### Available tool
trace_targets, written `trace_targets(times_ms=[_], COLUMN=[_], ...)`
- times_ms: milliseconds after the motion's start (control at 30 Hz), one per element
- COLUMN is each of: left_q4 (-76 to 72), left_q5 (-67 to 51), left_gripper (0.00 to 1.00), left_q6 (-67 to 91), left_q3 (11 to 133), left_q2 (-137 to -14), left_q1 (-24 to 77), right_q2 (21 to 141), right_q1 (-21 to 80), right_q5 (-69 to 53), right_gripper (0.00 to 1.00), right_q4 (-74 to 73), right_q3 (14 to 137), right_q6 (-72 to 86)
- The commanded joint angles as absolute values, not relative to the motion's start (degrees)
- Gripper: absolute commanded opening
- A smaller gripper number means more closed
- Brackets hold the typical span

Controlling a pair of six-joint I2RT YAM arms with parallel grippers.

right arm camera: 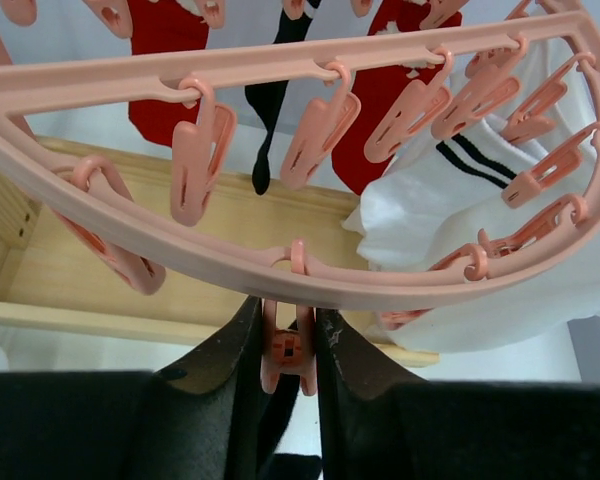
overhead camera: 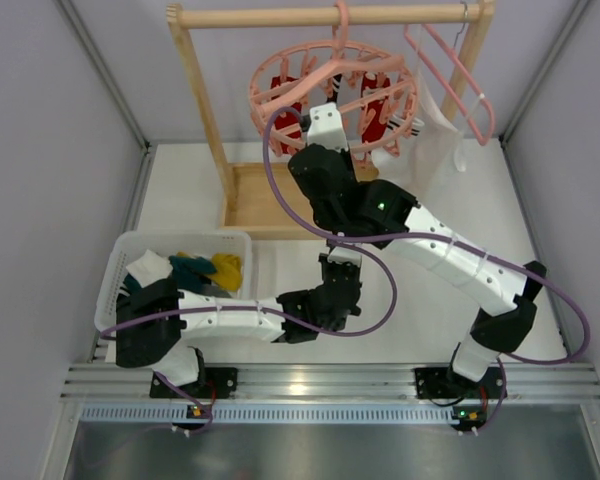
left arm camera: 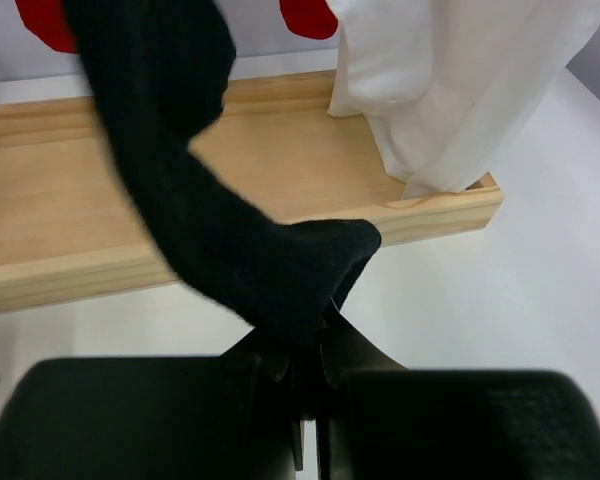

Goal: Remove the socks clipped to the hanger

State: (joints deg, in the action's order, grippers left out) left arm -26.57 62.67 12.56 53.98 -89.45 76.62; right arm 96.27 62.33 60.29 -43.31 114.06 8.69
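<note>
Nearby, bag (overhead camera: 435, 130) crowds hanger (right arm camera: 180, 255); right gripper (right arm camera: 288, 335) pinches clip (right arm camera: 285, 355), left gripper (left arm camera: 305, 355) sock (left arm camera: 200, 230).

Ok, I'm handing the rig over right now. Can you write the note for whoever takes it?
Left gripper: jaws shut on the black sock, which runs up toward the hanger.
Right gripper: jaws shut on a clip at the hanger's near rim.
Done: some socks lie in the basket beside the left arm.
To do: the red socks, a white striped sock and a second black sock hang clipped. Whether the held sock is free of its clip cannot be seen, so check before pulling.
</note>
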Motion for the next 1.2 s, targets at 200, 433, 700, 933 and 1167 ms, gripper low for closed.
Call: trace_targets(times_ms=[200, 433, 700, 933, 1167], left_q4=[-29.4, -16.9, 16.9, 31.9, 40.1], left_q5=[63.4, 62.3, 63.1, 54.7, 49.3], left_gripper=[0.00, 0.00, 0.00, 0.00, 0.00], left_q6=[18.5, 25.4, 38.8, 40.9, 38.7], left_q3=[46.7, 42.2, 46.0, 46.8, 52.6], left_q2=[-83.9, -73.1, -58.8, -43.6, -44.2], left_q1=[77.0, 76.5, 73.0, 53.7, 32.2], right_q2=[92.9, 89.3, 77.0, 62.6, 55.2], right_q1=[61.6, 61.6, 61.6, 61.6, 61.6], right_q5=[59.9, 53.4, 42.5, 35.6, 35.5], right_gripper=[0.00, 0.52, 0.82, 0.99, 0.99], right_q4=[-37.4, -36.1, -33.3, -28.7, -27.9], right_q3=[110.9, 106.4, 94.5, 79.5, 71.9], right_q6=[8.8, 10.5, 14.4, 15.5, 15.5])
